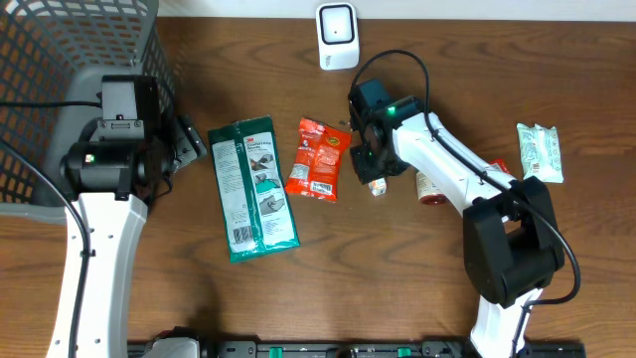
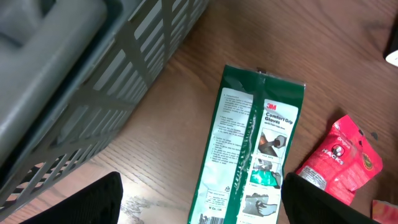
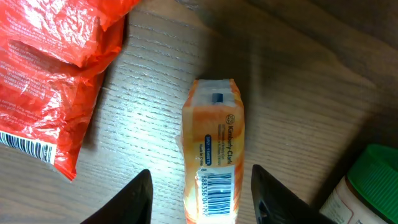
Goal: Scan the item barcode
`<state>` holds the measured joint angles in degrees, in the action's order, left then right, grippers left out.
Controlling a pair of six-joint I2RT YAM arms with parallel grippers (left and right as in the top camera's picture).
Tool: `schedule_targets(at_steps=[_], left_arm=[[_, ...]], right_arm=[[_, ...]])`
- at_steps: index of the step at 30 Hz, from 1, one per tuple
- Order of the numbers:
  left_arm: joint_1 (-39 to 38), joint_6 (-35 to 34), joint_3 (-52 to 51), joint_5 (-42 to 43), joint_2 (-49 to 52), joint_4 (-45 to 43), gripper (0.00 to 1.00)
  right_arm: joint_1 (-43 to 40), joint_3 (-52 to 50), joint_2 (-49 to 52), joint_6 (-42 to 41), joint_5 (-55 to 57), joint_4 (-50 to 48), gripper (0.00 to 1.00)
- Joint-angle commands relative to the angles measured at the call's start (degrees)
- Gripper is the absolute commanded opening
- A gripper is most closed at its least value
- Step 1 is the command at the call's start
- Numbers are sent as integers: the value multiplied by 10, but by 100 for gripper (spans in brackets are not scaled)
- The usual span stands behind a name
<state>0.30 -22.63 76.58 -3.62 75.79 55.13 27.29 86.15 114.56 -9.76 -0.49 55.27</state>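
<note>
So, the small orange tissue pack (image 3: 211,143) is seen lying flat on the wooden desk (image 1: 397,278), barcode side up, just right of the red snack bag (image 1: 318,159) and not touching it. The right gripper (image 3: 201,177) is hung straight over it, fingers (image 3: 142,199) spread, with a sliver of desk showing on each side of the pack, so nothing is being pinched. A bottle with a green cap (image 3: 373,174) is caught at the right edge of the wrist view.

The white scanner (image 1: 337,35) is parked at the back edge of the desk, well apart from the pack.

Over on the left, the left gripper (image 2: 202,186) is held beside the grey basket (image 1: 60,50), fingers spread wide and empty, above the green glove packet (image 2: 252,149). A white packet (image 1: 540,152) is lying far right.
</note>
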Motion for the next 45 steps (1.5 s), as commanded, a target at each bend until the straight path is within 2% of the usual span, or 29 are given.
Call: schedule_targets(at_steps=[1,3,6,9,11,15,18,21,26,28,30,31,33,45], left_arm=[[3,3,3,-12,2,1,82],[3,3,3,-12,2,1,82],[3,3,3,-12,2,1,82],[3,3,3,-12,2,1,82],[3,3,3,-12,2,1,82],[3,3,3,-12,2,1,82],[3,3,3,-12,2,1,82],[3,3,3,-12,2,1,82],[3,3,3,-12,2,1,82],[3,3,3,-12,2,1,82],[3,3,3,-12,2,1,82],[3,3,3,-12,2,1,82],[3,3,3,-12,2,1,82],[3,3,3,-12,2,1,82]], right_arm=[[-7,-1,-18,4,-5,1,50],[-7,-1,-18,4,-5,3,50],[-7,-1,-18,4,-5,8,40],[-7,-2,-18,4,-4,13,19],[-7,-3,-18,4,-4,13,17],[-7,-9,-18,5,-4,11,4],[-7,-11,-18,5,-1,12,3],[-7,-12,-18,5,0,13,10],[-7,-12,-18,5,0,13,13],[-7,-12,-18,5,0,13,19],[-7,-12,-18,5,0,13,20],[-7,-12,-18,5,0,13,16],[-7,-12,-18,5,0,13,1],[-12,10,-29,38,18,13,1]])
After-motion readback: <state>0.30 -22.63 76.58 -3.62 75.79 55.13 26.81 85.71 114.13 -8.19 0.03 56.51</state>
